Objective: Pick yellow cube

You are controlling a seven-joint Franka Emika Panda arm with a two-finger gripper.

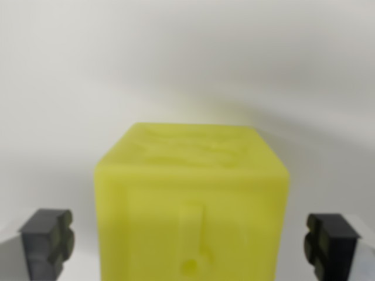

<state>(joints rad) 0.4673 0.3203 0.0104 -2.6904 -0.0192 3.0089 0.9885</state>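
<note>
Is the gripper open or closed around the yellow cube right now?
Open. The gripper straddles the yellow cube, with a pale gap visible between each fingertip and the cube's sides.

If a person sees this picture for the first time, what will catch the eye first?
The yellow cube fills the lower middle, close and slightly blurred, against a plain pale surface. The gripper is open around it: one dark finger at the wrist view's left, the other at the right, neither touching it.
</note>
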